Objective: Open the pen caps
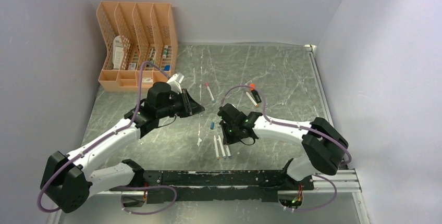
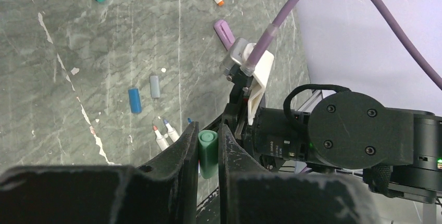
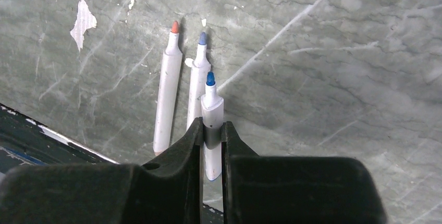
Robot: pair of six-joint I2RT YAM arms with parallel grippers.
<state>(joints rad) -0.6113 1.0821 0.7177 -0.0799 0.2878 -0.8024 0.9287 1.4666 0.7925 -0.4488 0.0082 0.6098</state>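
Your left end effector (image 2: 208, 141) is clenched on a teal cap (image 2: 208, 157), which stands upright between the fingers, held above the surface, left of centre and farther out than the right arm's pens. Your right end effector (image 3: 212, 129) is clamped around the barrel of a white pen (image 3: 211, 104) whose blue tip is bare. It sits low at the near middle of the surface, just beside two other uncapped pens (image 3: 168, 101) lying side by side. You cannot tell from the wrist view whether the held pen touches the surface.

Loose caps already lie on the surface. A blue cap (image 2: 135, 100) and a grey cap (image 2: 155, 86) sit close together, just beyond the bare pens. A purple cap (image 2: 224, 32) lies farther to the right. One pen farther out (image 1: 209, 91) looks to have its cap on.

Treat the caps as light, hard, smooth plastic. They will likely roll when set down and can squirt out of a pinch near an end. Take a cap across the middle of its round body. The barrels look stiff and thin, so grasp one near the cap and pull straight along its length. A friction fit like this probably lets go suddenly, and either piece could jump.
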